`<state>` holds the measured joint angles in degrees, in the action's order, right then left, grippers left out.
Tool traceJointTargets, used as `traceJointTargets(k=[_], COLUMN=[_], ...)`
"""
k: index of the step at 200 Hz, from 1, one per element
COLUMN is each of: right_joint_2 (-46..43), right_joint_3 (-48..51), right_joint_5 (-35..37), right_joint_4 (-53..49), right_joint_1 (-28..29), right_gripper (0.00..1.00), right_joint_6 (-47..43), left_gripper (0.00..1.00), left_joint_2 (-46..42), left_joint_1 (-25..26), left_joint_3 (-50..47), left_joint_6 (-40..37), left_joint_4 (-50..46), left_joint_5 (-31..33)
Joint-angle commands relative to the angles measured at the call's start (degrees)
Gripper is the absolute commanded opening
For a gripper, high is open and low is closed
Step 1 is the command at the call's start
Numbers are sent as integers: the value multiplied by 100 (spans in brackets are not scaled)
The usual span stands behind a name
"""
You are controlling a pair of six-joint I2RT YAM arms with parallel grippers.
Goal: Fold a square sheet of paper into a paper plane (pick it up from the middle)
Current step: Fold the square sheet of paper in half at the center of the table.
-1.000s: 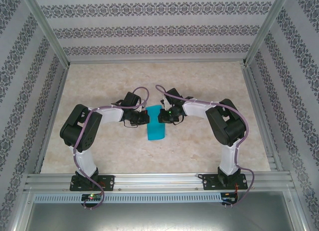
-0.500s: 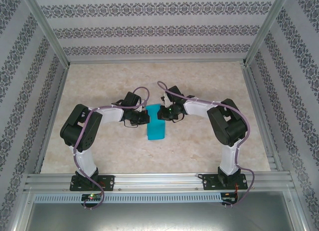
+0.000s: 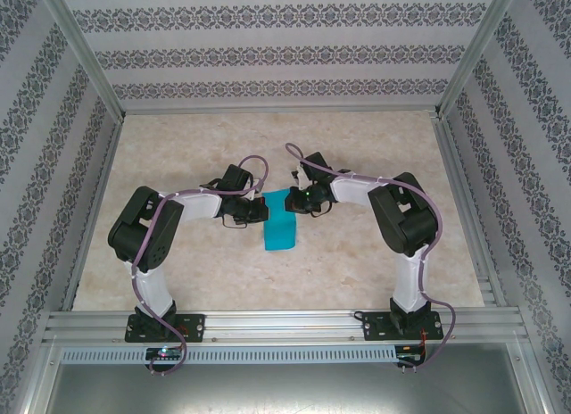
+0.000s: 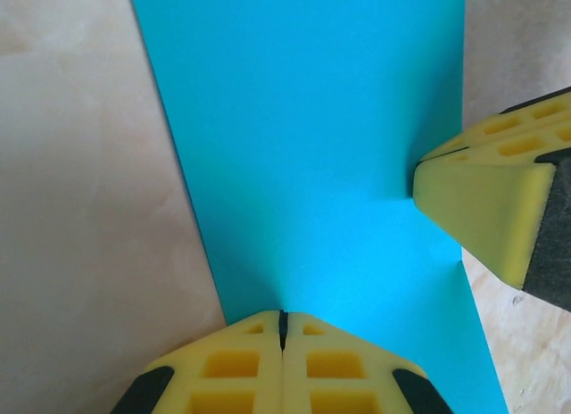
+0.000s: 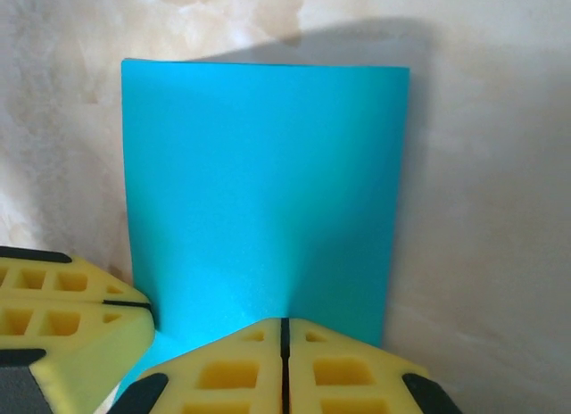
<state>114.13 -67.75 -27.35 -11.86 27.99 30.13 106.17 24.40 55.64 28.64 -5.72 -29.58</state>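
Note:
The cyan-blue sheet of paper (image 3: 279, 225) lies on the table as a narrow rectangle, looking folded in half, with no plane shape to it. My left gripper (image 3: 258, 209) is shut, and its tips (image 4: 283, 318) rest on the paper's (image 4: 303, 146) left side. My right gripper (image 3: 297, 198) is shut too, and its tips (image 5: 285, 325) touch the paper (image 5: 263, 182) near its far right corner. I see no paper between either pair of fingers. The right gripper's yellow finger (image 4: 486, 204) shows in the left wrist view, and the left gripper's fingers (image 5: 67, 320) show in the right wrist view.
The beige marbled table top (image 3: 178, 155) is boxed in by patterned walls and aluminium posts (image 3: 85, 53). An aluminium rail (image 3: 285, 323) carries both arm bases along the near edge. Purple cables loop over both forearms.
My right gripper has slid away from the arm bases along the paper's right side toward its far corner. The left gripper and the paper have stayed put.

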Motion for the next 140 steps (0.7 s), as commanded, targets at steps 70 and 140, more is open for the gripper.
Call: traceJointTargets(k=[70,140], right_joint_2=[-294,327], right_joint_3=[-147,-621], right_joint_5=[24,88], right_joint_4=[131,218], right_joint_1=[-112,-47], right_gripper=[8,8], right_joint_6=[200,217], left_gripper=[6,6], left_joint_2=[507,475], left_joint_1=[45,40], left_joint_3=[-350,-320], left_joint_6=[-252,-305], left_joint_4=[-955,-1048], left_joint_5=[980,1010])
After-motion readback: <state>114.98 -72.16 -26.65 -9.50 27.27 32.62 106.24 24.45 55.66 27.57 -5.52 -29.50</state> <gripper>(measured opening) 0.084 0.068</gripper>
